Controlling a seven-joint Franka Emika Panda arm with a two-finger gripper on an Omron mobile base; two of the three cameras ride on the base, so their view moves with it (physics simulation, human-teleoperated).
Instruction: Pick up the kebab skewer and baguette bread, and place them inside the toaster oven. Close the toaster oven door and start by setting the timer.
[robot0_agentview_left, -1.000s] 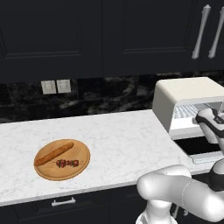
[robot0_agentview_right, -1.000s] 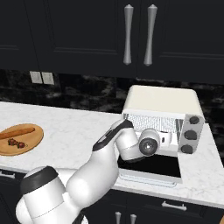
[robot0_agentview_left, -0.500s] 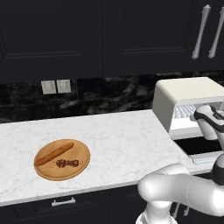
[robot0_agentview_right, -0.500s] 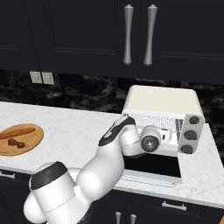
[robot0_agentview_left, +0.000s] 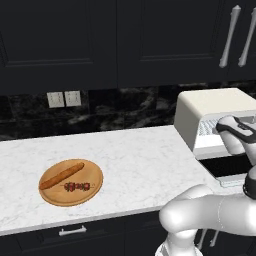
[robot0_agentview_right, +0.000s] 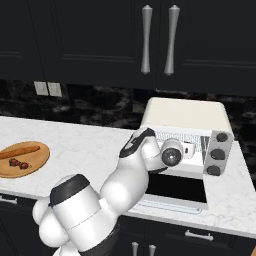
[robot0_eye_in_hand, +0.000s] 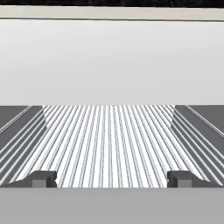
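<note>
The pincer (robot0_eye_in_hand: 112, 178) is wide apart and holds nothing – it points right into the toaster oven (robot0_agentview_right: 185, 112), over the wire rack (robot0_eye_in_hand: 109, 140). The toaster oven door (robot0_agentview_right: 172, 192) hangs open and flat. Far off on the white surface (robot0_agentview_left: 130, 155) sits a round wooden board (robot0_agentview_left: 71, 182) – the baguette bread (robot0_agentview_left: 61, 175) and the kebab skewer (robot0_agentview_left: 77, 187) lie on it, side by side

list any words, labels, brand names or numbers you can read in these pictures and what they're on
None can be read.
The toaster oven shows no brand or label on its cream body.
Its three dark knobs carry no markings that can be made out.
The wall outlets are blank plates.
The wooden board bears no print.
</note>
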